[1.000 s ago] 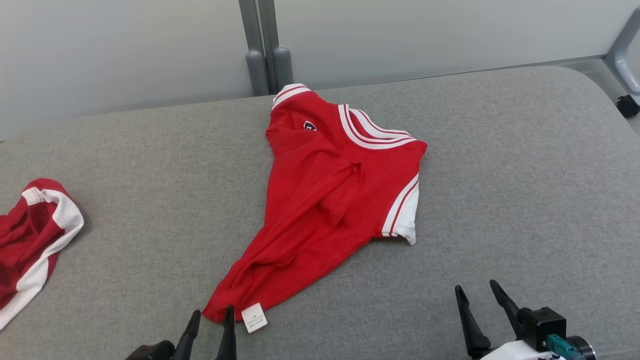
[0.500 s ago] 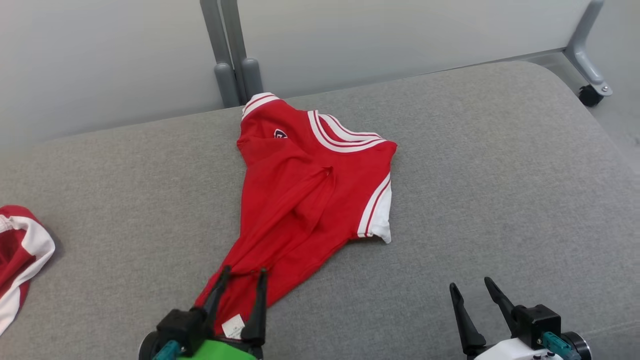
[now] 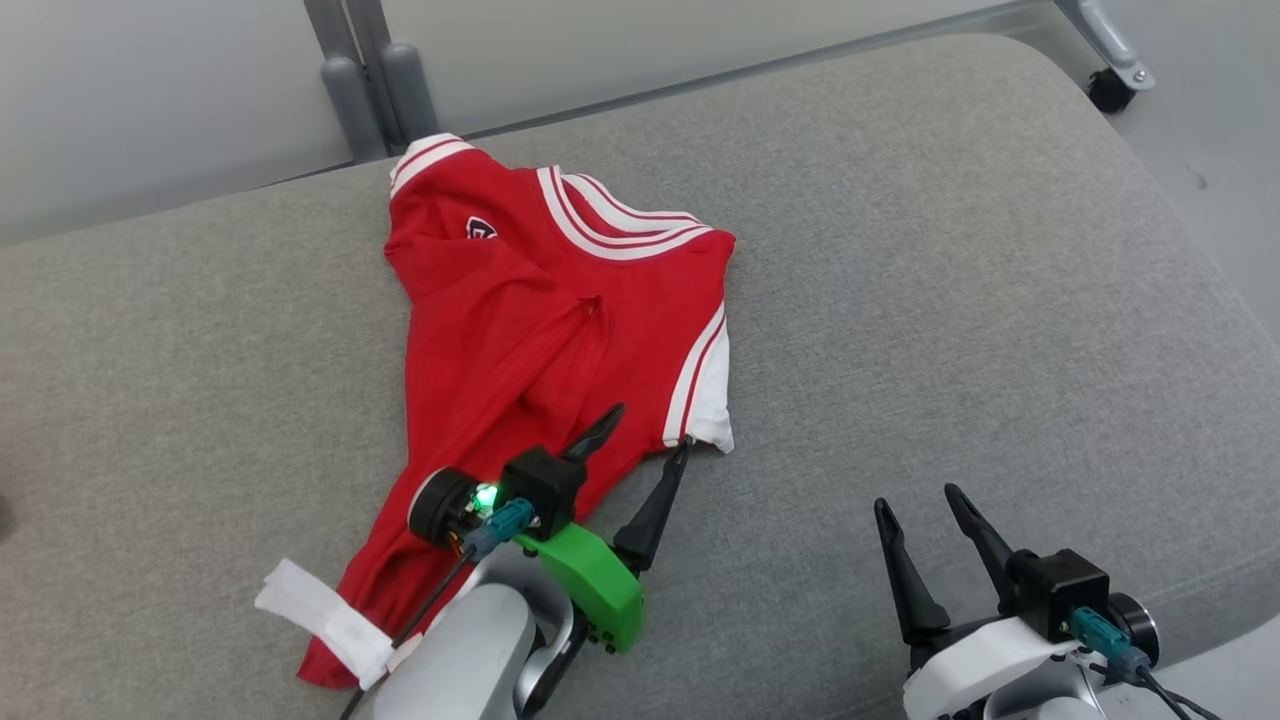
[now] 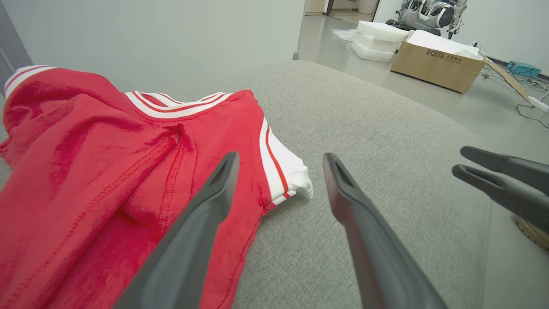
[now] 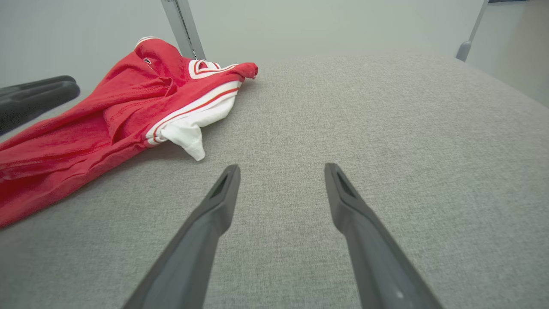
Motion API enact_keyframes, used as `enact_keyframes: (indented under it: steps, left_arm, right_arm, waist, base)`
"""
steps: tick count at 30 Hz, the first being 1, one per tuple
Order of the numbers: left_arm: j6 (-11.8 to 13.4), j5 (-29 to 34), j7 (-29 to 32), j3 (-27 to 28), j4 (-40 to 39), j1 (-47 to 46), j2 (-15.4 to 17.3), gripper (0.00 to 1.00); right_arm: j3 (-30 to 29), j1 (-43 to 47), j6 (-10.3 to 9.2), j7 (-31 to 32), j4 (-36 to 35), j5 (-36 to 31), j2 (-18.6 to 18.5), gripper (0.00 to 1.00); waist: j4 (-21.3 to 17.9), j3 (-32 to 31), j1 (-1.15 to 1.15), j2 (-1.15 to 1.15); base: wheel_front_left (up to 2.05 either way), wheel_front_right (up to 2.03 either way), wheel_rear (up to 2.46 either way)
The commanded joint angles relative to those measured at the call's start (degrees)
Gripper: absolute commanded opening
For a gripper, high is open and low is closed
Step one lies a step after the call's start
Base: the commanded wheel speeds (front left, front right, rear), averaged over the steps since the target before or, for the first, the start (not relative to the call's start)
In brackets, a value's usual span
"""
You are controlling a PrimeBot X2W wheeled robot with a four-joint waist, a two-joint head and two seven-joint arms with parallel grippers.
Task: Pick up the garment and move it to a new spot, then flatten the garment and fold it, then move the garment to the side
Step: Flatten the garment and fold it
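A: Item one?
B: Garment (image 3: 520,330), red, with white-and-red striped trim. Lying crumpled on desk (image 3: 950,300) with grey fabric top, left of centre in head view.

A: Long axis?
B: Diagonal. Narrow hem end (image 3: 335,655) nearest the robot, toward its left. Collar (image 3: 620,215) end pointing away, toward the far edge and slightly right. Broad at the collar, tapering down to the hem.

A: Sleeves?
B: Far sleeve (image 3: 425,155) at the far edge, just in front of grey posts (image 3: 365,80). White cuff (image 3: 705,400) of the other sleeve sticking out to the robot's right. Small dark badge (image 3: 481,228) face up near the far sleeve.

A: Item two?
B: Left claw (image 3: 650,428), spread wide, pinching nothing. Placed at the garment's right edge: one finger above red cloth, the other beside the cuff tip over bare desk. Cannot tell whether touching the cloth.

A: Item three?
B: Right claw (image 3: 915,497), spread wide, empty. Above bare desk at near right, well apart from the garment, fingers pointing away from the robot.

A: Sundries?
B: White strip (image 3: 320,620) beside the hem end; cannot tell whether attached. Caster (image 3: 1108,90) on the floor past the far right corner. Cardboard box (image 4: 437,64) and white foam blocks (image 4: 377,40) on the floor beyond, in left wrist view.
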Motion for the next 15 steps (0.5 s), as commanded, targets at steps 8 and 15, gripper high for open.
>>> enact_keyframes:
  steps: [8,15]
  left_arm:
    - [0.82,-3.14,-0.34,-6.97,8.97,-9.52,0.30,1.00]
    - [5.28,-1.27,1.23,-10.60,19.87,-14.15,0.31,0.91]
  right_arm:
    - [0.63,-1.89,-0.11,0.01,-0.17,2.01,-0.06,1.00]
    - [0.94,-2.71,-0.10,0.01,-0.50,3.23,-0.07,1.00]
  waist:
    - [-7.47,5.87,0.00,0.00]
    - [-9.82,7.44,0.00,0.00]
  base:
    - [0.00,0.00,0.00]
    - [0.00,0.00,0.00]
